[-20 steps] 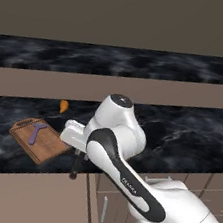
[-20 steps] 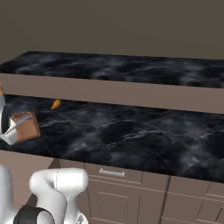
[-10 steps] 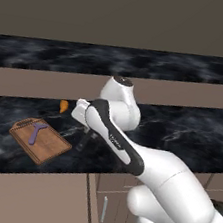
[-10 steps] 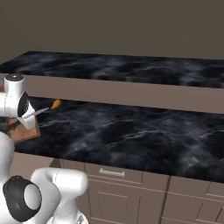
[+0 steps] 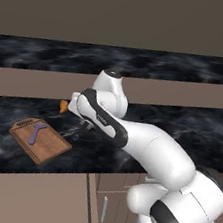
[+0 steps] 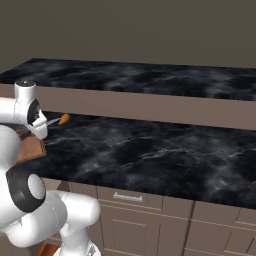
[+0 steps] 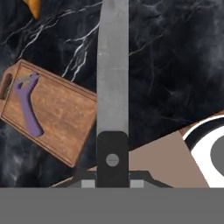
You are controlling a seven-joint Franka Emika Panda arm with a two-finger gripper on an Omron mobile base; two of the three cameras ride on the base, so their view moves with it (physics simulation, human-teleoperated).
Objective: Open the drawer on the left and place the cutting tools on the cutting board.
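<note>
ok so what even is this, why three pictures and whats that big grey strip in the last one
It is a white robot arm in a simulated kitchen. Two pictures come from cameras on its base, behind it to the left and right. The third looks out from its hand. The grey strip there is the blade of a knife, black handle at the bottom, held in the shut tool. On the dark counter lies a wooden cutting board with a purple peeler on it, and a small orange object lies beyond it.

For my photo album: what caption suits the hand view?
Gripper carrying a black-handled, silver-bladed knife above black marble counter, purple peeler already on the reddish-brown wooden cutting board.
</note>
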